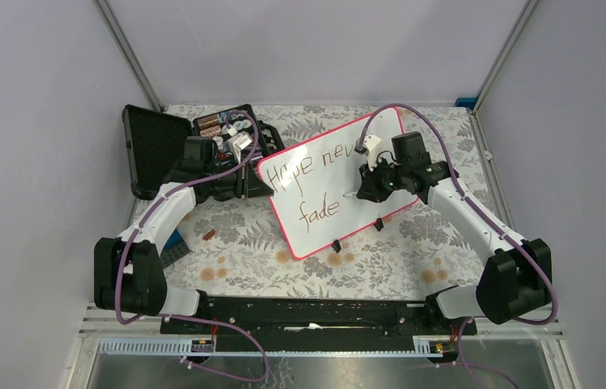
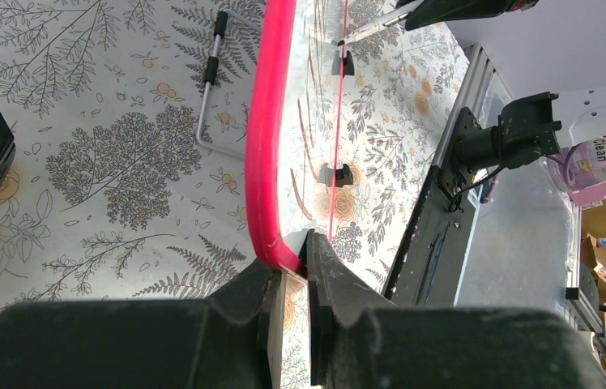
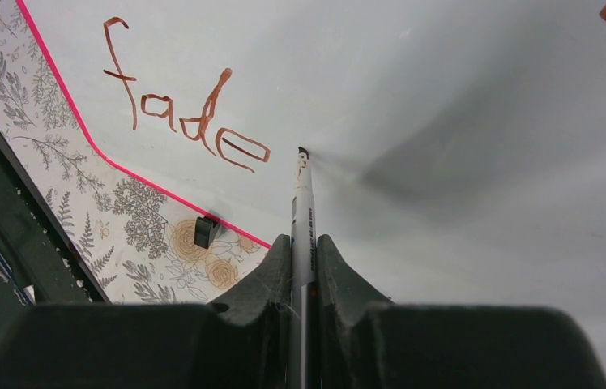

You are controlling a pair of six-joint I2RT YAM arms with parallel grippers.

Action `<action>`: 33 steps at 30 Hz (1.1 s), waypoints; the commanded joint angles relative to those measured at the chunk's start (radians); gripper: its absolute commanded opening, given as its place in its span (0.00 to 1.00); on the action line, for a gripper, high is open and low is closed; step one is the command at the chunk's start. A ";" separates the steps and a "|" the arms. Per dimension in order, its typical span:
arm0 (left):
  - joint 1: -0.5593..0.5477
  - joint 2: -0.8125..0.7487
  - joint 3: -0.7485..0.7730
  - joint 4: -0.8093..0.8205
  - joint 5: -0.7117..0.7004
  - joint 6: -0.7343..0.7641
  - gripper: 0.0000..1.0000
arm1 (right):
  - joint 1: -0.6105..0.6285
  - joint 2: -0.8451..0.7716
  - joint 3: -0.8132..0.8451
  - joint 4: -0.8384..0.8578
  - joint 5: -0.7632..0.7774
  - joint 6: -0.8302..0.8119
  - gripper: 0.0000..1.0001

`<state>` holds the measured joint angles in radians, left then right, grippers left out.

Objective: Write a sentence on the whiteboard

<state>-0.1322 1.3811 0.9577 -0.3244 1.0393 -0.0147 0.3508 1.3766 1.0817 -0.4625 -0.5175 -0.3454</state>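
The whiteboard (image 1: 316,237), white with a pink-red rim and two black clips on its near edge, is tilted across the table's middle. Dark brown writing on it reads "Hope nev" (image 1: 309,165) above "fade" (image 1: 320,214). My left gripper (image 1: 261,183) is shut on the board's left corner; the left wrist view shows the jaws (image 2: 292,263) clamped on the pink rim (image 2: 266,146). My right gripper (image 3: 304,243) is shut on a marker (image 3: 303,203). Its tip touches the board just right of "fade" (image 3: 186,121). In the top view the right gripper (image 1: 362,191) is over the board's right half.
An open black case (image 1: 154,146) with small items stands at the back left, behind my left arm. A small brown object (image 1: 209,236) and a blue piece (image 1: 172,247) lie on the floral cloth at the left. A bent metal rod (image 2: 206,89) is behind the board.
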 commanded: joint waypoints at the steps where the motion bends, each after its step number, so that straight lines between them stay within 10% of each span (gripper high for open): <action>1: -0.033 0.008 0.013 -0.005 -0.028 0.101 0.00 | 0.025 0.014 0.034 0.047 0.001 0.003 0.00; 33: -0.033 0.008 0.010 -0.005 -0.030 0.101 0.00 | 0.019 -0.043 -0.059 0.046 0.055 -0.033 0.00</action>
<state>-0.1322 1.3811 0.9577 -0.3244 1.0393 -0.0143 0.3698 1.3640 1.0306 -0.4515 -0.5240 -0.3546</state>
